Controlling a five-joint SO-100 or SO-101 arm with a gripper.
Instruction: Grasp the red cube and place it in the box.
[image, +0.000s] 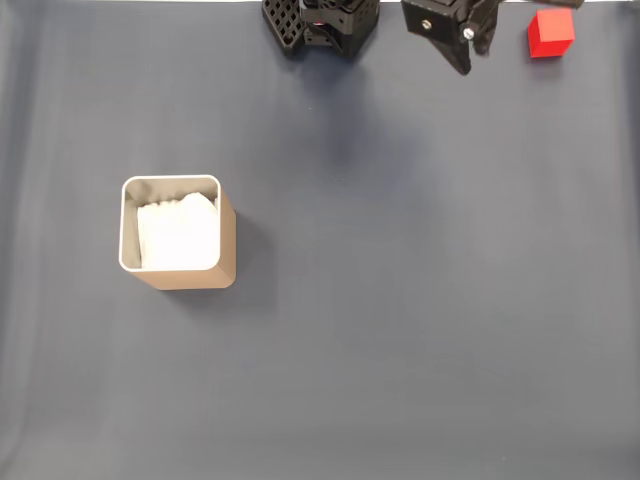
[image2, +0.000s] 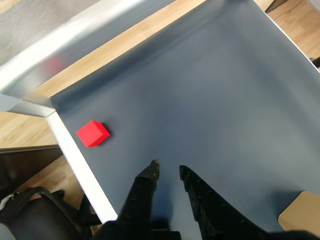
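While the jaws of the gripper (image2: 169, 168) stand slightly parted and empty in the wrist view, bare dark counter (image2: 210, 100) stretches ahead. Beyond and to the left, the red cube (image2: 93, 133) sits just beside the pale metal edge strip (image2: 75, 155). Farther off, the fixed view shows the box (image: 180, 233) well apart, with wide open surface between.

Red cube (image2: 93, 133) on dark mat (image2: 210, 100), apart from empty, slightly parted gripper (image2: 169, 171).
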